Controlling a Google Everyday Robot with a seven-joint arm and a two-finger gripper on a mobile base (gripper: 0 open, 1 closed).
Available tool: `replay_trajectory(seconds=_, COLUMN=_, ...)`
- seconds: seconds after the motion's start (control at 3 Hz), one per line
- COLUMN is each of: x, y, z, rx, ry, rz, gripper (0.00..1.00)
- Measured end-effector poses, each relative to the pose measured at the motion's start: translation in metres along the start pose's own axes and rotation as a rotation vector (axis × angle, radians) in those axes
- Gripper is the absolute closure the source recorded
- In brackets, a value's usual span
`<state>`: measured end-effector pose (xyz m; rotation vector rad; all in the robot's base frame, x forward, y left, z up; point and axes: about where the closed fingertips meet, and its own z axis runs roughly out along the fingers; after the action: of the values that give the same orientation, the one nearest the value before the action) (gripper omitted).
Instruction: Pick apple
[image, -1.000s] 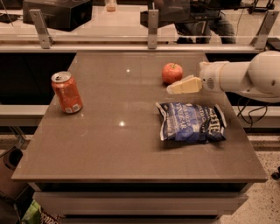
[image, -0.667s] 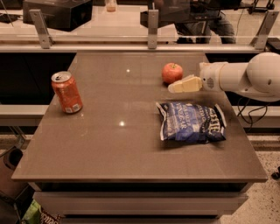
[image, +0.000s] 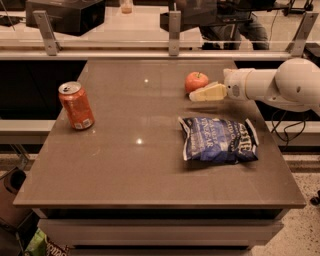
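**Apple not yet picked: tool beside it, no lift.**
Camera view: the apple (image: 196, 81) sits on the surface (image: 125, 165) toward its far right. The tool (image: 204, 93) reaches in from the right and lies just in front of it. I cannot tell whether the tool is spread or pressed together. Grasp and lift look left to do. The apple is small, round and red-orange, with a short stem on top.

One apple (image: 196, 81), one soda can (image: 76, 106), one chip bag (image: 218, 140), one table (image: 125, 170), one gripper (image: 202, 93) right of centre, just beside the apple.
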<state>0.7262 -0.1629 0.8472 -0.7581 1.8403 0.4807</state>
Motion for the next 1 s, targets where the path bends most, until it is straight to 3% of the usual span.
replay_trajectory(seconds=0.67, x=-0.006, y=0.004, z=0.024, rx=-0.042, ry=-0.043, rz=0.016, gripper=0.00)
replay_trajectory(seconds=1.0, x=0.002, y=0.008, z=0.035, rx=-0.053, ry=-0.078, rz=0.049, gripper=0.16)
